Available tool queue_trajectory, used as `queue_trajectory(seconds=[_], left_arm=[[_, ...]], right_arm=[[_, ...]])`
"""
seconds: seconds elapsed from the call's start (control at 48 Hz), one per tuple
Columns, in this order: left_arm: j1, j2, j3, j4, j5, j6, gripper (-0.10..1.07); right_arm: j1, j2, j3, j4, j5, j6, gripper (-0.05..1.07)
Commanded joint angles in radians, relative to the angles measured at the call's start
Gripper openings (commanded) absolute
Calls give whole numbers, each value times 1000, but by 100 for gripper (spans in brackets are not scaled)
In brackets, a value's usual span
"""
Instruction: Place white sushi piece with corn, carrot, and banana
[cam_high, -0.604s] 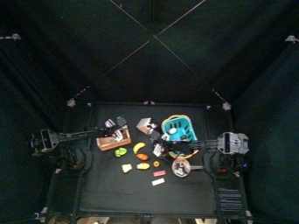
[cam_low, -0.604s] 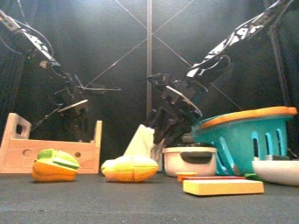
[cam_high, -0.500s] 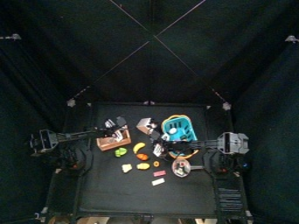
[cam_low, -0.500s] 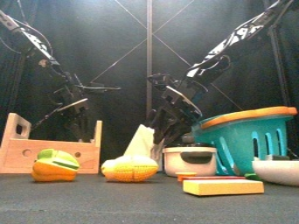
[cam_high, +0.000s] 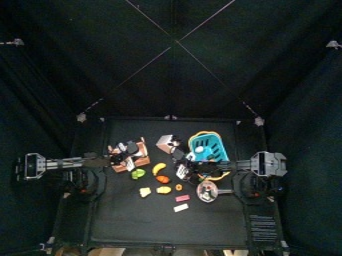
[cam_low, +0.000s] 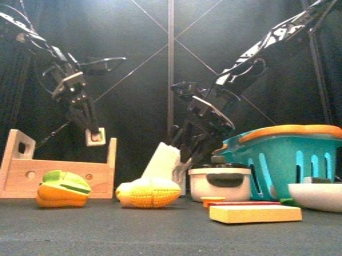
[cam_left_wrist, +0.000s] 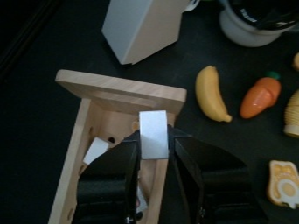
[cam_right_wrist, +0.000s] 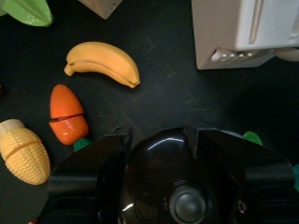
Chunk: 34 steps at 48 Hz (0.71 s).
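White sushi piece (cam_left_wrist: 152, 133): a small upright white block, clamped between the left claw's (cam_left_wrist: 153, 149) jaws above a wooden tray (cam_left_wrist: 117, 88). Banana (cam_right_wrist: 103, 63), carrot (cam_right_wrist: 66, 114) and corn (cam_right_wrist: 24, 150) lie flat and near together on the worktop (cam_right_wrist: 163, 87), none touching another.

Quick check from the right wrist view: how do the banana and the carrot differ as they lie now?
The banana is bright yellow and curved; the carrot is orange and straight, tapering to a point. The carrot shows a seam across its middle, the banana shows one along its length. They point in different directions. Both lie flat on the black table, close together but not touching.
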<state>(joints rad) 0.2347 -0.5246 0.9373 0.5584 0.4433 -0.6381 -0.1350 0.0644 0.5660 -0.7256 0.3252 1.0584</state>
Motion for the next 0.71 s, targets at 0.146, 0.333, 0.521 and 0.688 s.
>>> queue_trajectory(seconds=[0.146,0.333,0.521,0.688], left_arm=[[-109,-114,64,-37,-58,0,61],[-181,-98,106,-87,-201,0,61],[-198,-29,124,-94,-293,2,61],[-199,66,117,-92,-339,3,61]], right_arm=[[-2,-48,-17,-5,2,2,87],[0,-57,-37,-6,3,0,87],[-2,-72,-51,-6,3,0,87],[-2,-78,-57,-6,3,2,87]])
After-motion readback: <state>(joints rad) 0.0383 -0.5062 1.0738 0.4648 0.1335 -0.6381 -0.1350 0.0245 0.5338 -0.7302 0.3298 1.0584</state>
